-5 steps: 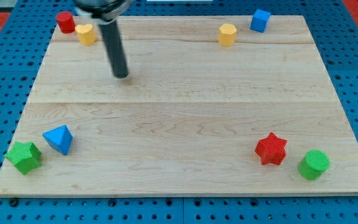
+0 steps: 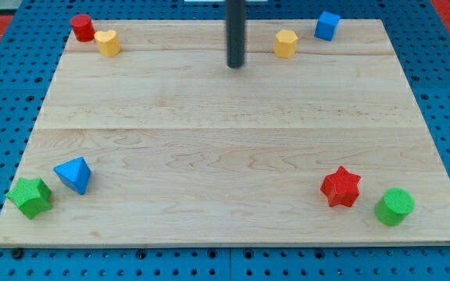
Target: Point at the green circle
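Task barely begun: dark rod tip (image 2: 235, 65), without jaws to open or close, at far centre of wooden tabletop (image 2: 209, 148), well apart from green cylindrical circle block (image 2: 394, 206) at near right beside red star block (image 2: 341, 186).

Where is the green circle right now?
The green circle sits near the board's bottom right corner, just right of the red star. My tip is far off, near the view's top.
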Robot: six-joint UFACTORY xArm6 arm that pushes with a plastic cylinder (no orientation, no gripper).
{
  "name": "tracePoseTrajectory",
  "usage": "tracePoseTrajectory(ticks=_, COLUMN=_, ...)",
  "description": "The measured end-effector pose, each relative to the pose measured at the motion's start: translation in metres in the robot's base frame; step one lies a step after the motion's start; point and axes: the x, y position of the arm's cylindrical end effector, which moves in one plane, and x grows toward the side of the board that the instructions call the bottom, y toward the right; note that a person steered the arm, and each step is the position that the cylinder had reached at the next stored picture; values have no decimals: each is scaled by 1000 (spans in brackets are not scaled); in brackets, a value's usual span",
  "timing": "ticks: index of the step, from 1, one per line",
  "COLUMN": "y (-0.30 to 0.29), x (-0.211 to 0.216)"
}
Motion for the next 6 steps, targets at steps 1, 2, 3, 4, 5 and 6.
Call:
tracePoseTrajectory(ticks=1, y=84, x=83)
tracePoseTrajectory(ticks=2, y=157, x=127)
tracePoseTrajectory(ticks=3, y=201, x=170)
tracePoseTrajectory(ticks=4, y=252, x=212)
tracePoseTrajectory(ticks=5, y=244, x=242)
tracePoseTrajectory(ticks=6, y=210, x=247)
